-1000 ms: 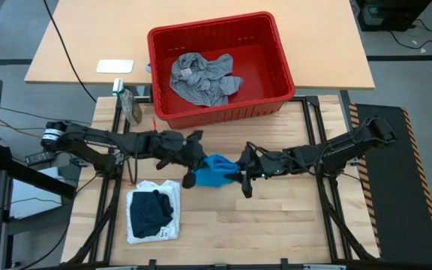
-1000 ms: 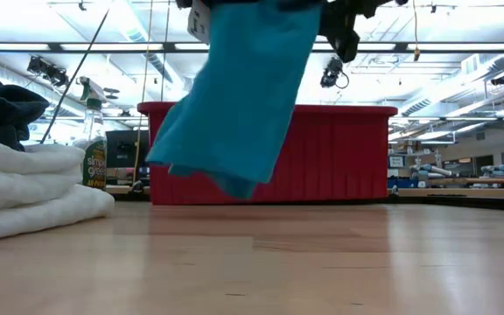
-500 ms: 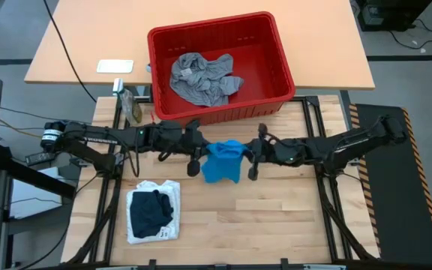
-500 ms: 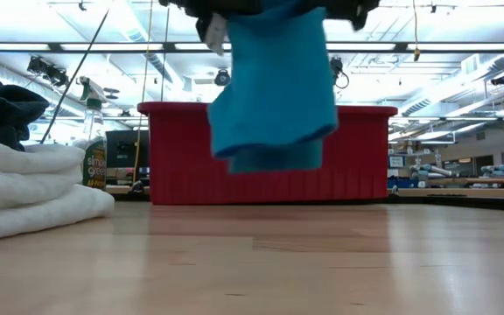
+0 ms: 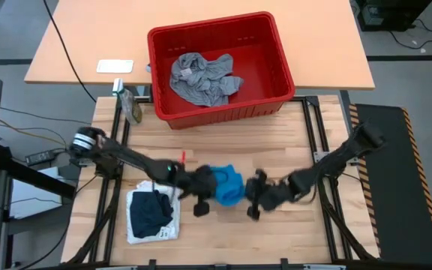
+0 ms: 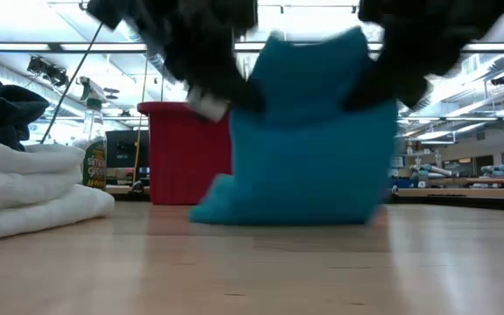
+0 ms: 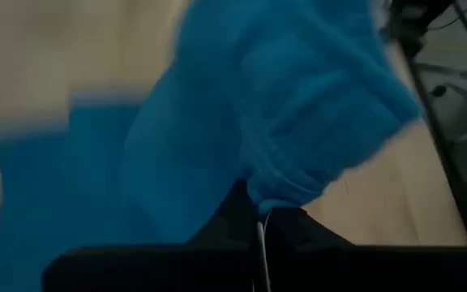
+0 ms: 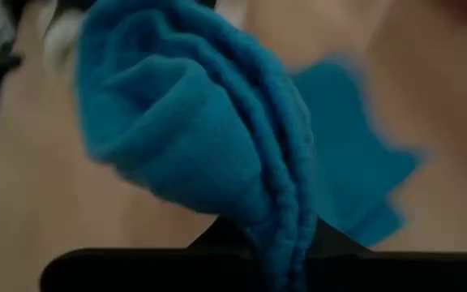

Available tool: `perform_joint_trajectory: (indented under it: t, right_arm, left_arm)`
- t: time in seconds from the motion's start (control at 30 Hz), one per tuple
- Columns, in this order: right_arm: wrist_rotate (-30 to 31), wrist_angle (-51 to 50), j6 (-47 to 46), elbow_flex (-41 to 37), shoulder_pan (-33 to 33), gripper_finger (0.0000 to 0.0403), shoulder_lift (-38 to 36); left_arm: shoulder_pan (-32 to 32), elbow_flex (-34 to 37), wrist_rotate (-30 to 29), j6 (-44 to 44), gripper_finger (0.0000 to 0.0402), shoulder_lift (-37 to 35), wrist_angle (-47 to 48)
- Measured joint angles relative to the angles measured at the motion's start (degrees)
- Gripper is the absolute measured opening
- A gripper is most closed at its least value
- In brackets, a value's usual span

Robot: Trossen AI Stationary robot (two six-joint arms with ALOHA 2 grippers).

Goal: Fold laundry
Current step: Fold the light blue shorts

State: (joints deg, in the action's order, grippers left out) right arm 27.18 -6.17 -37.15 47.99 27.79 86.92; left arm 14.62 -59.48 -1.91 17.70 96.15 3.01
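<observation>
We are seeing the blue garment (image 5: 226,187) hanging near the tabletop's (image 5: 291,225) front-middle, its lower hem touching the wood, its long axis running down from the grippers. The left gripper (image 5: 203,187) is pinching its left top corner shut; the right gripper (image 5: 254,193) is pinching its right. Beyond, a grey garment (image 5: 201,78) is lying in the red basket (image 5: 280,64).
</observation>
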Motion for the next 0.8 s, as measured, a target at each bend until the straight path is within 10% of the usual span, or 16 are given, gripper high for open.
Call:
perform_joint_trajectory:
  t: [0.37, 0.8]
  right_arm:
    - [-3.38, 2.46, -31.68, 1.36, 1.0, 0.0018, 9.57]
    - [-29.92, 8.39, -31.88, -2.47, -18.84, 0.0025, 11.06]
  left_arm:
    - [1.63, -0.01, 4.23, 22.55, 0.0011, 4.4, 1.39]
    - [-4.16, -0.07, -1.55, 43.64, 0.005, 3.25, 13.47]
